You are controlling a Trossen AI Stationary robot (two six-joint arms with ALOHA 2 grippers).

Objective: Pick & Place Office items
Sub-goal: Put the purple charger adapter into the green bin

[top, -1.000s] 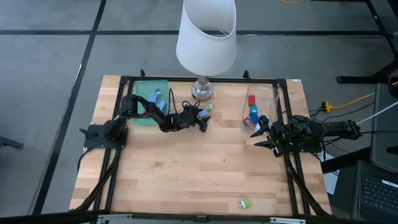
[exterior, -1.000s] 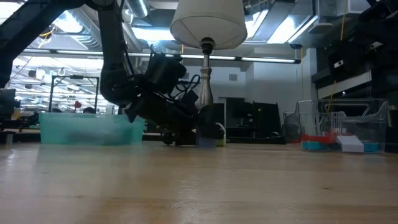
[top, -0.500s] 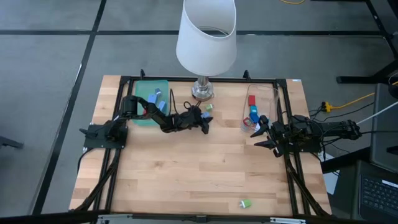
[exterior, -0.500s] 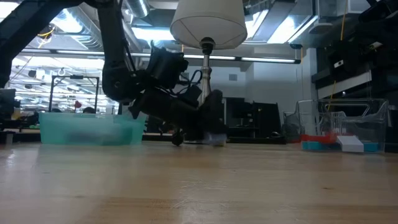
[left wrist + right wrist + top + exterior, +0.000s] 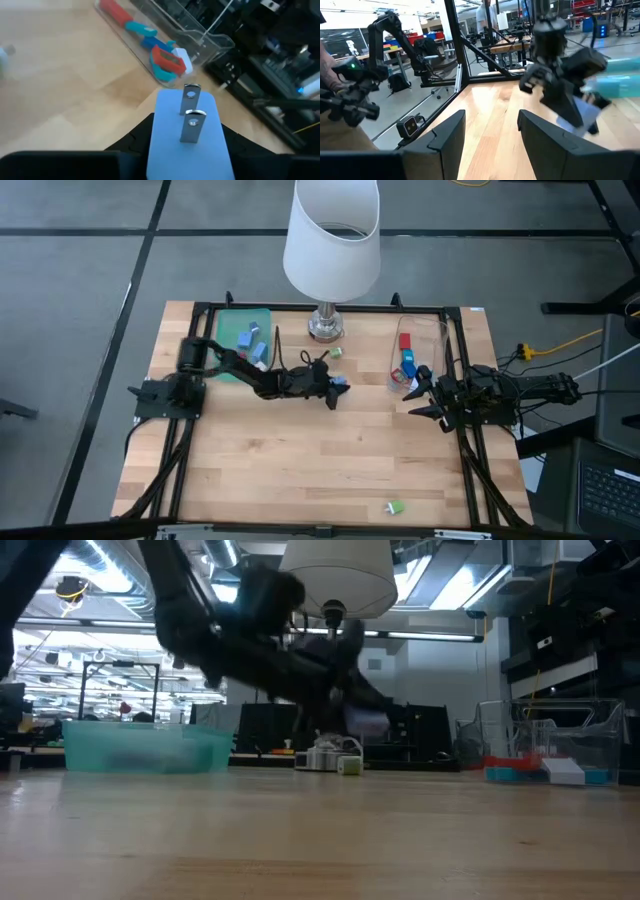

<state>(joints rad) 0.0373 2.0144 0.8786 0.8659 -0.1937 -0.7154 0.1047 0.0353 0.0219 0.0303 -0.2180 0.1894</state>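
Wooden slatted table is viewed from directly overhead and level from its surface. White-shaded lamp is shared by both views.

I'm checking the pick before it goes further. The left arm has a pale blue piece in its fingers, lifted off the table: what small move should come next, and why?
Probably carry it on toward the teal bin. The left gripper is shut on the pale blue piece, clear of the wood, and blue pieces already lie in that bin. The right gripper waits open beside the clear bin.

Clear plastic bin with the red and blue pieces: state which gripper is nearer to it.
Right. The right gripper sits right beside the clear plastic bin. The left gripper, holding a pale blue plug adapter, is farther away, mid-table.
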